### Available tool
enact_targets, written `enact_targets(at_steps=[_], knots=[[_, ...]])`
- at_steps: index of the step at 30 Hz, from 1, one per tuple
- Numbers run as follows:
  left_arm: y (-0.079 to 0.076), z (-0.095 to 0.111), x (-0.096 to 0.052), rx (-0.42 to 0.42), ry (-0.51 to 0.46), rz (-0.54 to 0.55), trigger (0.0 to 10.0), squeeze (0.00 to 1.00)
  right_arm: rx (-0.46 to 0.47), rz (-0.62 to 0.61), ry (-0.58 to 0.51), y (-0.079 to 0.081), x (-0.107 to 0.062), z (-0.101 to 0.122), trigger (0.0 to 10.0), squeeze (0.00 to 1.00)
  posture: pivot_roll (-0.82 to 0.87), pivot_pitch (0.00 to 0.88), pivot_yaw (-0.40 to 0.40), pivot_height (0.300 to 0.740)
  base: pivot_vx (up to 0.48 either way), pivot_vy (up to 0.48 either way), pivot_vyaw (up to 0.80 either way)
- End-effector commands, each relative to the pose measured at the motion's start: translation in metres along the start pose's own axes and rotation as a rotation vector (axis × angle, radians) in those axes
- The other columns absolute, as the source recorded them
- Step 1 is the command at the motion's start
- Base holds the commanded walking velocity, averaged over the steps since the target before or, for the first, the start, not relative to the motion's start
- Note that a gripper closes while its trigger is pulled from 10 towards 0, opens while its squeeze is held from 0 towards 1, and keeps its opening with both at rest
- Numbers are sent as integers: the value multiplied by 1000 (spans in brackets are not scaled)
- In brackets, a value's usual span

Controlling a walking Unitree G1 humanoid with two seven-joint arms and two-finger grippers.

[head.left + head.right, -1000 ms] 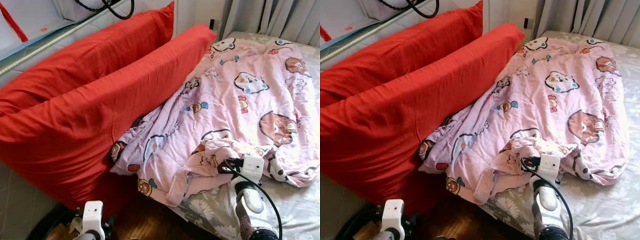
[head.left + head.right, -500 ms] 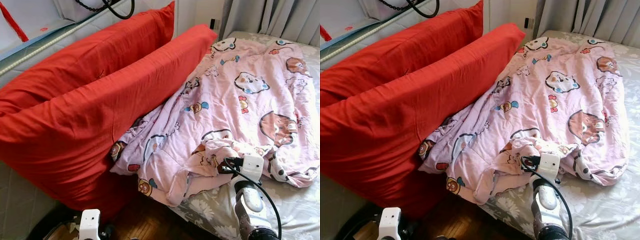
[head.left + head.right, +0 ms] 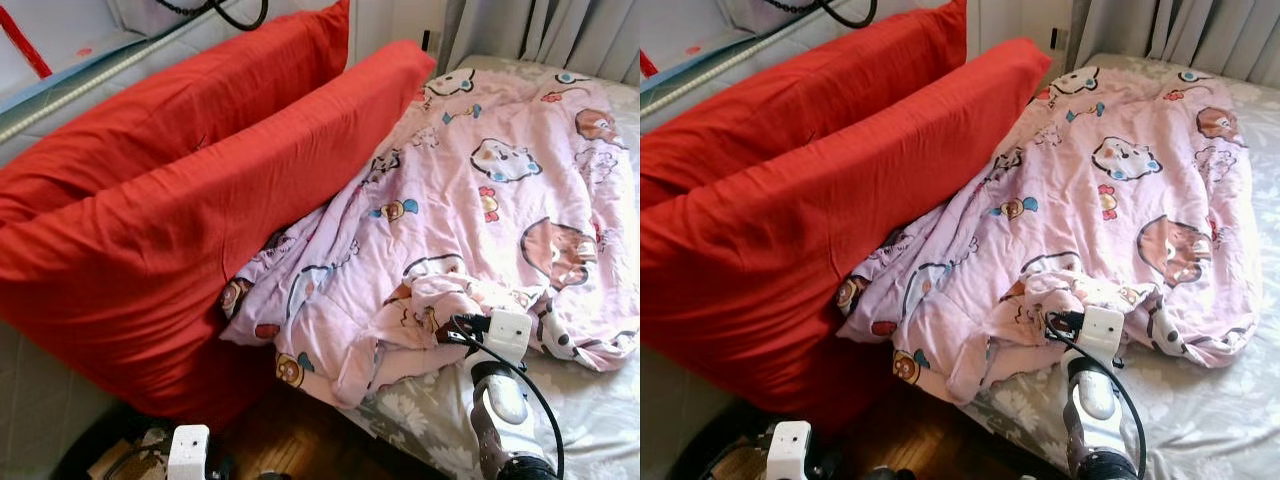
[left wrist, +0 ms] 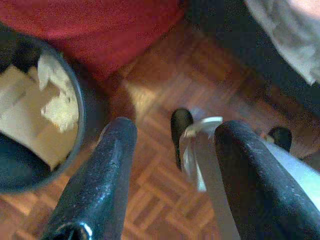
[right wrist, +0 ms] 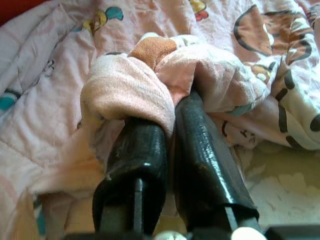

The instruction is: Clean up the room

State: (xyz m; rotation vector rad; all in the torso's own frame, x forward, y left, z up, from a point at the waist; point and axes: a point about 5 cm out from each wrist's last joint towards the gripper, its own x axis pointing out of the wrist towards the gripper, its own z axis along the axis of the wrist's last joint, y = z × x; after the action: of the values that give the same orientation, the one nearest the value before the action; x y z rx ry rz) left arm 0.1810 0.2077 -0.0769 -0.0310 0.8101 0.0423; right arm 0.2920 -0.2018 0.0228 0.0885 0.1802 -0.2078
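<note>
**Q:** Presently, which step is in hand, as judged from the head views?

**A:** A bunched fold of the pink cartoon quilt (image 3: 480, 200) is held by the right gripper (image 3: 452, 333) near the bed's (image 3: 1200, 410) close edge. The quilt is spread rumpled across the bed, with one edge tucked against the two red pillows (image 3: 200, 190). The step is judged to be straightening the quilt. A steady pull away from the pillows is called for next, with the grip kept firm so the fold is not lost.

**Q:** What is confirmed by the right wrist view?

**A:** The fingers (image 5: 200, 150) are pressed together on the gathered cloth, which is wrapped over their tips.

**Q:** And the left wrist view?

**A:** The left gripper (image 4: 172, 132) is held low over the parquet floor (image 4: 150, 185), fingers spread apart and holding nothing. A round bin (image 4: 75, 145) containing crumpled paper is seen beside it.

**Q:** What stands in the way?

**A:** The pillows lean over the quilt's edge and could drag on it. A black cable (image 3: 215, 12) is seen beyond them.
</note>
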Motion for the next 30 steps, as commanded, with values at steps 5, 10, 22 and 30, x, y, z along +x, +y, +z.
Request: enact_targets(at_steps=[5,10,22,30], knots=[[9,-17,-6,-8,76,28,10000,0,10,-9,3,0,-3,-3,10000,0,40,167,73,740,-292,0,0],[13,-20,-7,-11,92,37,10000,0,3,-27,-15,-3,-3,-1,10000,0,42,166,73,740,-118,0,0],[19,-26,-10,-24,123,57,10000,0,-10,-160,-108,-19,-3,11,10000,0,39,160,76,740,-292,0,0],[20,-26,-10,-24,126,59,10000,0,-16,-174,-132,-18,-4,13,10000,0,40,151,79,740,-255,0,0]])
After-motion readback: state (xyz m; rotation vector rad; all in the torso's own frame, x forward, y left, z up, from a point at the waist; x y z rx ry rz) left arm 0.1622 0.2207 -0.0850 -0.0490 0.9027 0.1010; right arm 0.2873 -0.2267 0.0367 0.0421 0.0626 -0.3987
